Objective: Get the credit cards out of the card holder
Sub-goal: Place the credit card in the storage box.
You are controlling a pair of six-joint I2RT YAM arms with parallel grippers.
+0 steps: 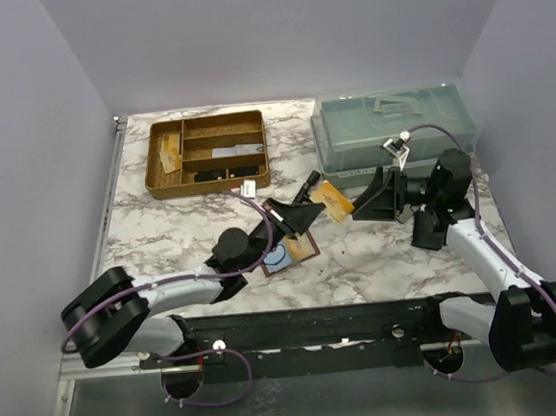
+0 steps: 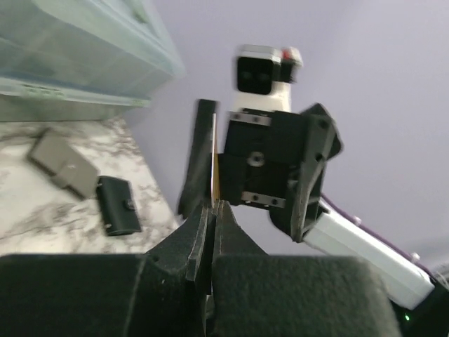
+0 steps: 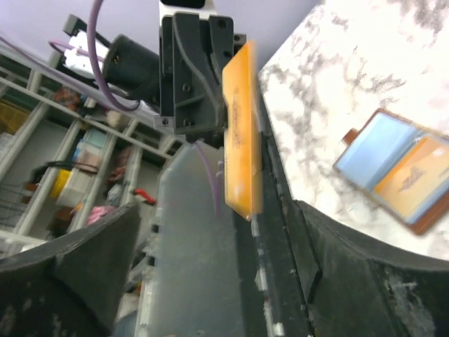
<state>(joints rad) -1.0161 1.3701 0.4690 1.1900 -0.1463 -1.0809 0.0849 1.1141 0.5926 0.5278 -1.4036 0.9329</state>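
My left gripper [image 2: 212,210] clamps a thin yellow-orange credit card [image 3: 242,154] in mid-air, its long axis pointing at my right gripper [image 3: 217,239], jaws open around it, while the opened reddish-brown leather card holder [image 1: 286,254] lies flat below, nearer my left arm [image 1: 179,293].

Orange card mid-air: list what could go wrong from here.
1. The left end effector pinches the orange card by one end only; it might swivel or slip out.
2. The right end effector stands open right by the card; pulling back could knock it loose.
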